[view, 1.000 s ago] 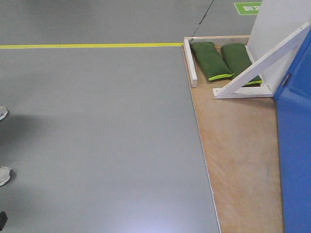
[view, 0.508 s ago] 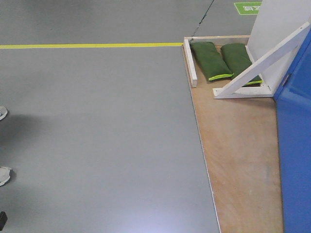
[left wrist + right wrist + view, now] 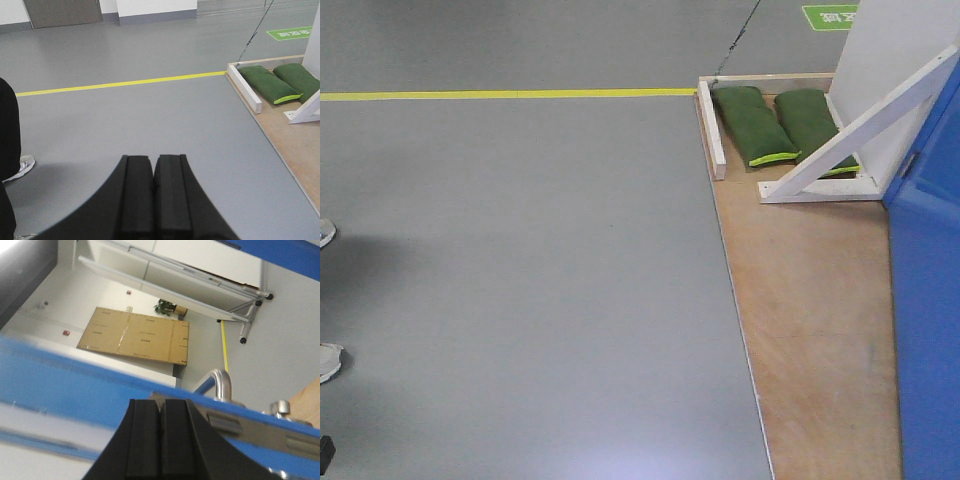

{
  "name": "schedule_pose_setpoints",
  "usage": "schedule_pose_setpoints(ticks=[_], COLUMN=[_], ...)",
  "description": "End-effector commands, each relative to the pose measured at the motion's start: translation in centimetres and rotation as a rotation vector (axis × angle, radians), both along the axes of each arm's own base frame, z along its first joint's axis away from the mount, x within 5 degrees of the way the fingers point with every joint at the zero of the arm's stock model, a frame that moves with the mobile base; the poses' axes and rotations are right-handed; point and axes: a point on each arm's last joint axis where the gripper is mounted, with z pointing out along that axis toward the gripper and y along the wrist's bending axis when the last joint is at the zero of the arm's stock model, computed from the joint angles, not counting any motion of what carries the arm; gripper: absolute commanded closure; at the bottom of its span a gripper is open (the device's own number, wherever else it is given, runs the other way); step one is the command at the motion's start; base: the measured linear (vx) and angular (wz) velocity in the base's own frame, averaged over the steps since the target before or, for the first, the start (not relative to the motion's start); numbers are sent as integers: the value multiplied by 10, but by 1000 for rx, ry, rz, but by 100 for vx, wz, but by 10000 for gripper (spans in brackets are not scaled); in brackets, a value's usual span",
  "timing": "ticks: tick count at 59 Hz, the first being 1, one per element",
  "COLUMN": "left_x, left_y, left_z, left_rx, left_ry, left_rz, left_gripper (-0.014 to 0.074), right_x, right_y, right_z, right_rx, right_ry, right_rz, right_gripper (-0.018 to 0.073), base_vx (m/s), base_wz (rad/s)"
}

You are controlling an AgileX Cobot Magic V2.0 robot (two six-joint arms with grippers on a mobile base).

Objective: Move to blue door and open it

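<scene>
At the far left a white shoe (image 3: 325, 232) is showing on the grey floor (image 3: 520, 280), which a yellow line (image 3: 500, 95) is crossing. The left gripper (image 3: 153, 161) is hanging over that floor, fingers pressed together on nothing. Further right, green sandbags (image 3: 755, 125) are lying beside a white brace (image 3: 860, 125) on the plywood surface (image 3: 810, 330). The blue door (image 3: 930, 320) is standing upright at the far right, long axis vertical, face turned left. The right gripper (image 3: 160, 407), fingers together, is sitting just beside the door's edge and lever handle (image 3: 221, 382).

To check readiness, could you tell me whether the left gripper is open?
No, the left gripper has its black fingers pressed together.
</scene>
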Motion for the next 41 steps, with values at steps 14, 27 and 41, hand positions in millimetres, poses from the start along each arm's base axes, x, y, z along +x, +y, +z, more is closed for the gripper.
schedule_pose_setpoints(ticks=[14,27,41], left_x=[1,1,1], left_y=[0,0,0], left_z=[6,6,6], left_rx=[-5,-5,-5], left_ry=[-88,-88,-88], left_rz=[2,2,2], left_gripper=[526,526,526], right_x=[31,48,69], right_y=[-70,-87,-68], right_z=[43,59,55], right_rx=[-15,-23,48], right_ry=[-78,-97,-59], right_rz=[-16,78,375], right_gripper=[557,557,557], base_vx=[0,0,0], base_wz=[0,0,0])
